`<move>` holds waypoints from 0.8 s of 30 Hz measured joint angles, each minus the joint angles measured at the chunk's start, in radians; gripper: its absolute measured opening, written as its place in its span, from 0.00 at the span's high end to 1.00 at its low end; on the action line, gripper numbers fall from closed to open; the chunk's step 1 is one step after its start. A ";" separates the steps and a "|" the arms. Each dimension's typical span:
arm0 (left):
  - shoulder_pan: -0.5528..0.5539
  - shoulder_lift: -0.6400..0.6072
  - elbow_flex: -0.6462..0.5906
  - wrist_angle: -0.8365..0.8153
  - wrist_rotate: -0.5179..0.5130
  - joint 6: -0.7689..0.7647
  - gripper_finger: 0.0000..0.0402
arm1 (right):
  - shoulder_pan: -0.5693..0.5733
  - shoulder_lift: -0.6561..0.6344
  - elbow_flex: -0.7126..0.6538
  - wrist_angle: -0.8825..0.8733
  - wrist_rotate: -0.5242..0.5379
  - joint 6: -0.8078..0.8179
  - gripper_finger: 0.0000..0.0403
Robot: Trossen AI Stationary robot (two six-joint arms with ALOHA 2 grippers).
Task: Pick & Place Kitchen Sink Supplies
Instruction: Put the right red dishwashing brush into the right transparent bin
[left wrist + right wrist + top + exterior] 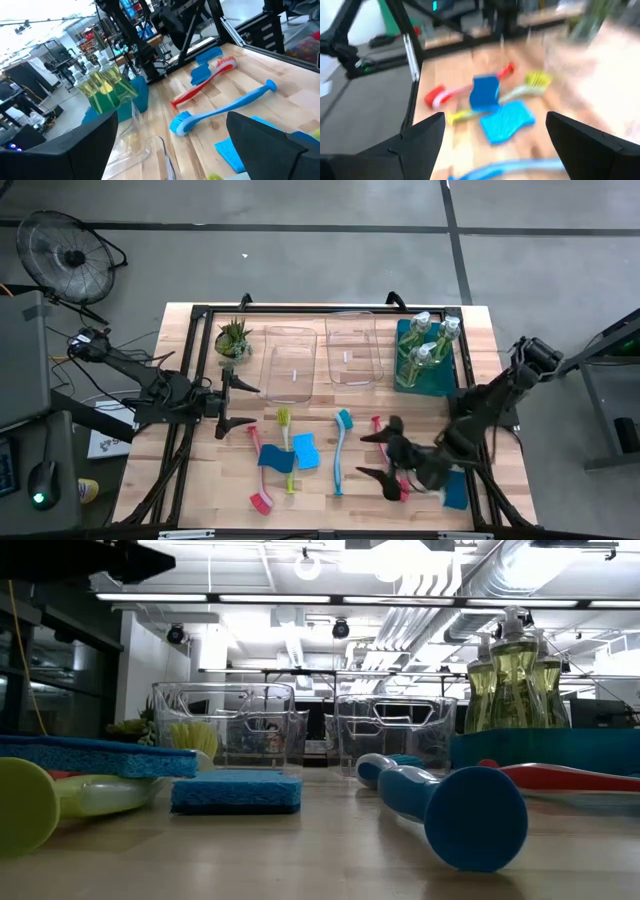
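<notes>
Red dish brush lies below the wide-open right pincer, long axis near-to-far; left pincer, also wide, waits farther off.

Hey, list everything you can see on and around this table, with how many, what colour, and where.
Clear bins: two, side by side, between plant and teal bin.
Teal bin: one, right of the clear bins.
Soap bottles: at least three, yellowish-green, in the teal bin.
Dish brushes: four; two red, one yellow-green, one blue; mid-table.
Sponges: at least three, blue, among the brushes.
Potted plant: one, green, left of the bins.
Fan: one, on the floor.
Left gripper: open, left side.
Right gripper: open, over a red brush.
</notes>
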 joint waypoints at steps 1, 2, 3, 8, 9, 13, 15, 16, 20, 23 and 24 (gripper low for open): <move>0.000 -0.001 -0.006 0.000 0.000 0.000 0.09 | -0.025 0.000 0.000 -0.029 -0.064 0.047 0.15; 0.000 -0.003 -0.011 -0.001 0.000 0.000 0.09 | -0.050 -0.001 0.000 -0.062 -0.123 0.099 0.15; 0.000 -0.007 -0.017 -0.002 0.000 0.000 0.09 | -0.075 -0.002 0.000 -0.102 -0.179 0.150 0.15; 0.000 -0.026 -0.052 -0.002 0.000 0.002 0.09 | -0.176 -0.004 0.000 -0.363 -0.396 0.410 0.15; 0.000 -0.030 -0.059 -0.002 0.000 0.002 0.09 | -0.193 -0.004 0.000 -0.424 -0.422 0.458 0.15; 0.000 -0.048 -0.090 0.004 0.006 0.003 0.09 | -0.242 -0.004 0.000 -0.631 -0.467 0.600 0.15; 0.000 -0.060 -0.108 0.017 0.015 0.008 0.09 | -0.256 -0.004 0.000 -0.685 -0.469 0.642 0.15; 0.000 -0.067 -0.115 0.021 0.021 0.012 0.09 | -0.262 -0.004 0.000 -0.699 -0.474 0.653 0.15; 0.000 -0.102 -0.144 0.043 0.054 0.044 0.09 | -0.272 -0.001 0.000 -0.712 -0.538 0.684 0.15; 0.000 -0.142 -0.163 0.059 0.065 0.084 0.09 | -0.271 0.029 0.000 -0.712 -0.564 0.710 0.15; 0.000 -0.161 -0.171 0.064 0.062 0.095 0.09 | -0.271 0.046 0.000 -0.712 -0.574 0.718 0.15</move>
